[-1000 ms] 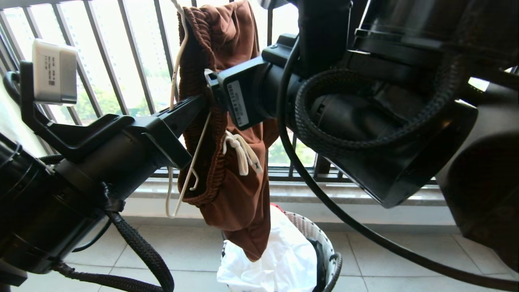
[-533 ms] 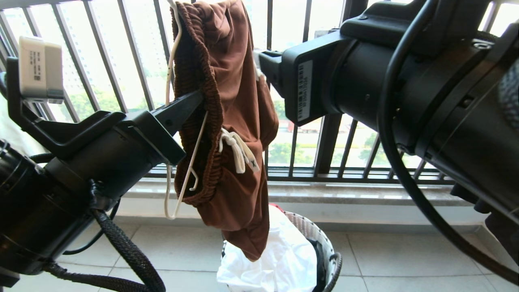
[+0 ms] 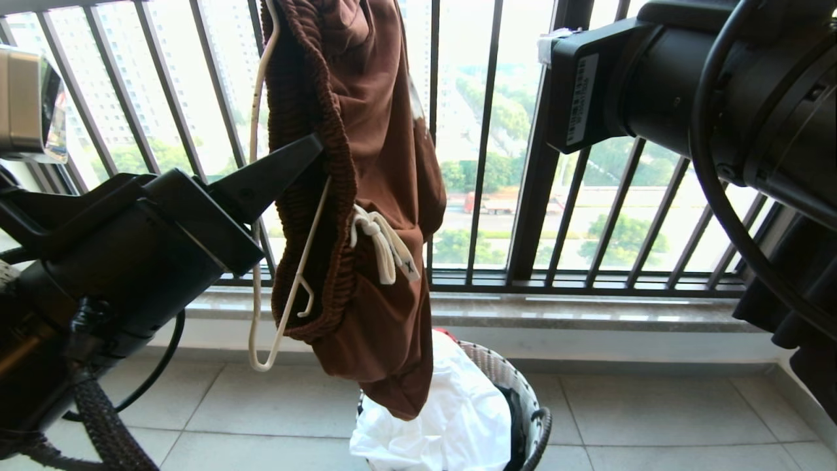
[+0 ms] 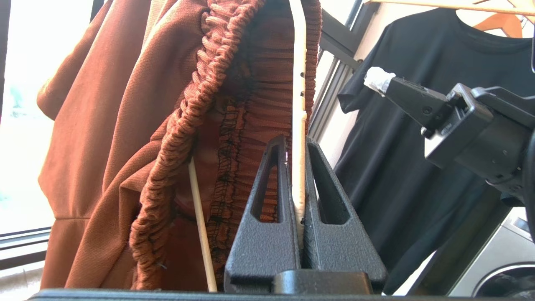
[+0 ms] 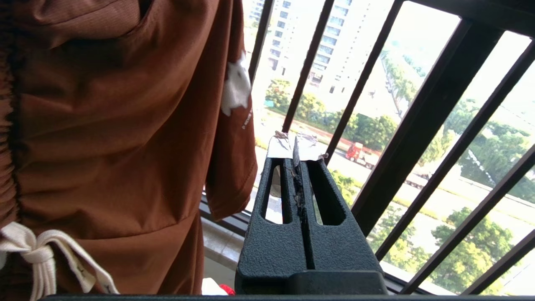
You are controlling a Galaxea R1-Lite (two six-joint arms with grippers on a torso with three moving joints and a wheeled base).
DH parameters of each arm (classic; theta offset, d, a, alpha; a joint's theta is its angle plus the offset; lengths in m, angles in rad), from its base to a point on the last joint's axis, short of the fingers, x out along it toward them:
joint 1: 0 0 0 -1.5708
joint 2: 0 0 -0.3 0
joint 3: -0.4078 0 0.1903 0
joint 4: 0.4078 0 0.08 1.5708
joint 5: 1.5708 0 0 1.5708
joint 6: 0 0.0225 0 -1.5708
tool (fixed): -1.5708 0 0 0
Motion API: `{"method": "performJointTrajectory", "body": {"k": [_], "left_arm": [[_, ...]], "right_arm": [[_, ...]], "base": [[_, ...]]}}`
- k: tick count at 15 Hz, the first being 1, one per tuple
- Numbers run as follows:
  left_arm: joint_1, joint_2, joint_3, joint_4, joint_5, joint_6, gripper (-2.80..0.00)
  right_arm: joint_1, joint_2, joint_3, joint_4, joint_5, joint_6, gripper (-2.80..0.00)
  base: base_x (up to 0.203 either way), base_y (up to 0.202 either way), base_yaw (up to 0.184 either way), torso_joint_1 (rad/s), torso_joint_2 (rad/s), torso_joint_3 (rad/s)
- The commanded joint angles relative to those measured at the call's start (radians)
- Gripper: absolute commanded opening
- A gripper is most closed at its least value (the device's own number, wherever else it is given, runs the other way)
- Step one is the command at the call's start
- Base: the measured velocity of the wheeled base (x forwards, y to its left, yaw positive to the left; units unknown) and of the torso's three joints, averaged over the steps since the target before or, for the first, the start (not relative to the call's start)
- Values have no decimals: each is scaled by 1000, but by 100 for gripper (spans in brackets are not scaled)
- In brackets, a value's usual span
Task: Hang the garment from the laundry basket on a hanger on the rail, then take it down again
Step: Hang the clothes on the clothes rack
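Observation:
The garment [image 3: 376, 163], rust-brown shorts with a white drawstring, hangs draped on the cream wire hanger [image 3: 288, 307] in front of the railing. My left gripper [image 4: 297, 144] is shut on the hanger's wire [image 4: 297, 96] beside the ribbed waistband [image 4: 184, 125]; in the head view its tip [image 3: 312, 147] is at the waistband. Off to the right of the shorts, my right gripper [image 5: 294, 148] is shut with nothing between its taped tips, clear of the cloth [image 5: 104, 125]. The laundry basket [image 3: 531, 405] stands on the floor below. The rail is out of view.
A black railing of vertical bars [image 3: 529, 163] stands close behind the shorts, with a stone ledge [image 3: 588, 314] under it. White cloth [image 3: 451, 412] fills the basket. A black T-shirt [image 4: 418, 133] on a wooden hanger hangs behind the right arm, with a washing machine [image 4: 501, 259] beyond it.
My right gripper has drawn back to the right, away from the shorts, and has shut. The left gripper keeps its hold on the hanger, which has shifted slightly.

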Motion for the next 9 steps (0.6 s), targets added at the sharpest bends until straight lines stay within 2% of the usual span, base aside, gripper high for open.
{"method": "performJointTrajectory", "body": {"k": [1,2,3,6,9], "left_arm": [[1,-10,11,-7,-38,-9,-280],[6,-25,32,-8,-97,-20,-280],[11,-31,39,-8,-118,-29,-280],[13,-34,45,-8,-143,-29,-280],[13,-42,49,-8,-178,-29,-280]], "right_arm": [[-18,-10,-9,10,2,-7,-280],[-31,-13,-10,22,12,-18,-280],[-46,-15,-11,27,24,-24,-280],[-81,-22,-13,38,68,-53,-280],[-145,-34,-65,129,157,-53,-280]], "base": [[0,0,0,0,0,0],[0,0,0,0,0,0],[0,0,0,0,0,0],[0,0,0,0,0,0],[0,0,0,0,0,0]]}}
